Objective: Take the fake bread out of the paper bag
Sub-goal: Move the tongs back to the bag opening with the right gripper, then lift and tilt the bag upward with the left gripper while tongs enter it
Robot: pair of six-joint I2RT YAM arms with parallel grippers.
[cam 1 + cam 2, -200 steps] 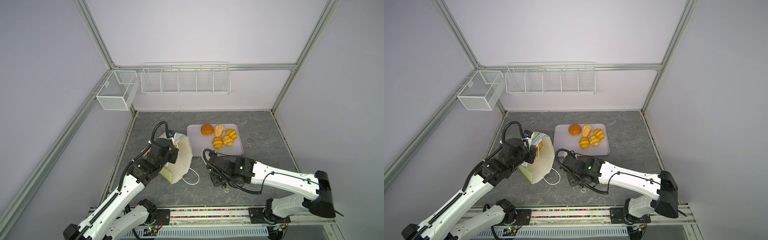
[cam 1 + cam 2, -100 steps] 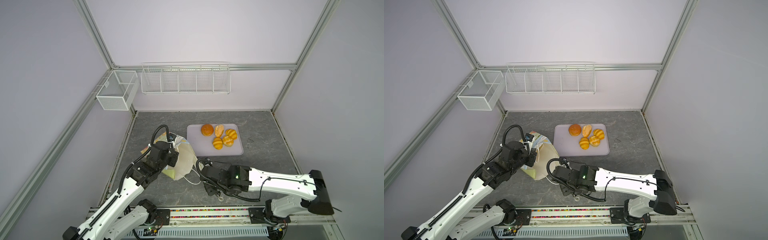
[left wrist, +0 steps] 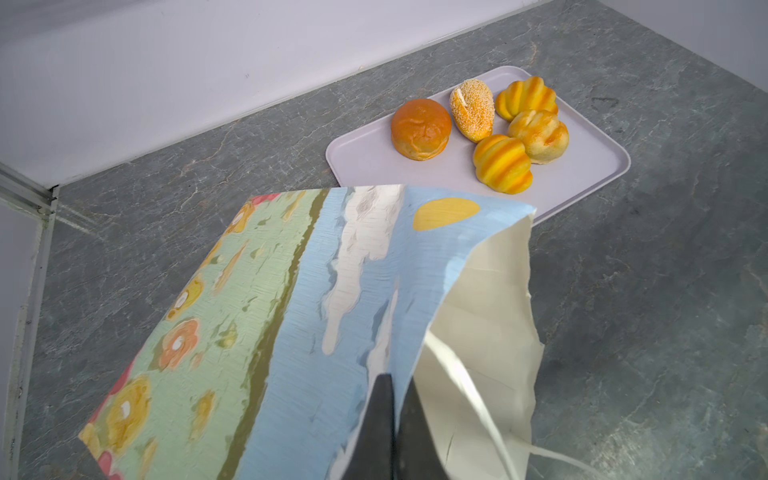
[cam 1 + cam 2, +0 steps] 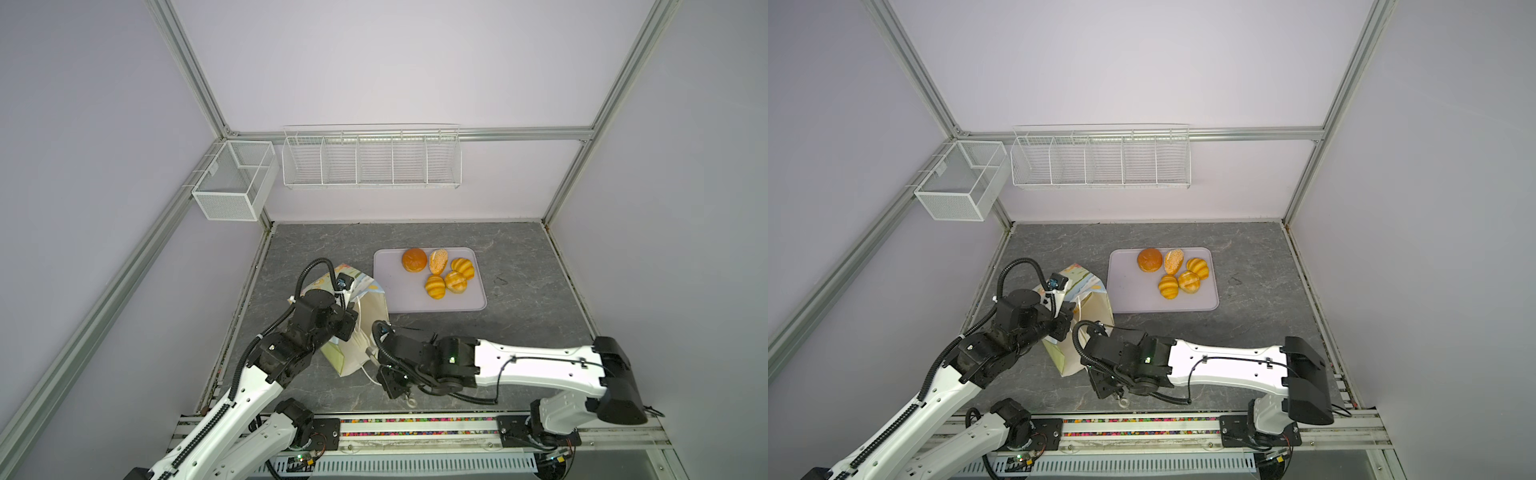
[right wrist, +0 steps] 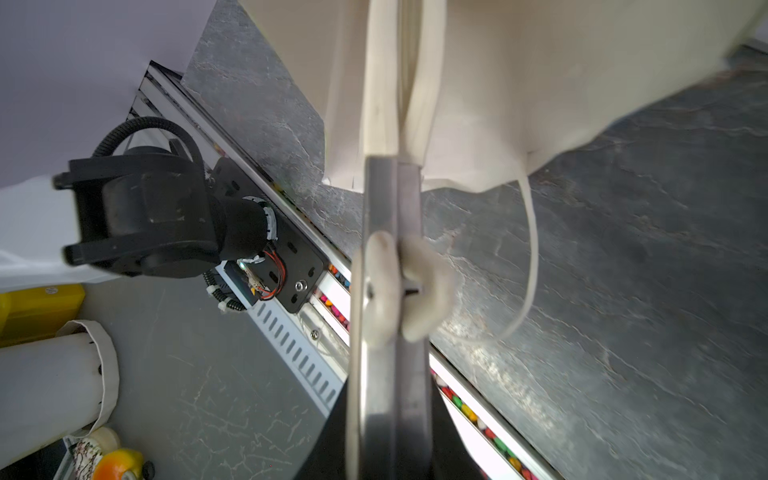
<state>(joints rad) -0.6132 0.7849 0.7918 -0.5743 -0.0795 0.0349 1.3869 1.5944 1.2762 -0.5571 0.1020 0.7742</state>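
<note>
Five fake bread [image 4: 436, 272] pieces on tray [image 4: 390, 295] | paper bag [image 4: 370, 316] tipped, mouth toward right tool [image 5: 395, 166], inside hidden | left tool [image 3: 395, 386] clamps bag rim | right tool, nearer mouth, holds metal tongs [image 5: 531, 249]

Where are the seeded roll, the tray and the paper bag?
seeded roll [image 3: 472, 109]: left wrist view, middle of its seeded top.
tray [image 3: 365, 166]: left wrist view, bare floor near one corner.
paper bag [image 3: 291, 311]: left wrist view, its printed face.
</note>
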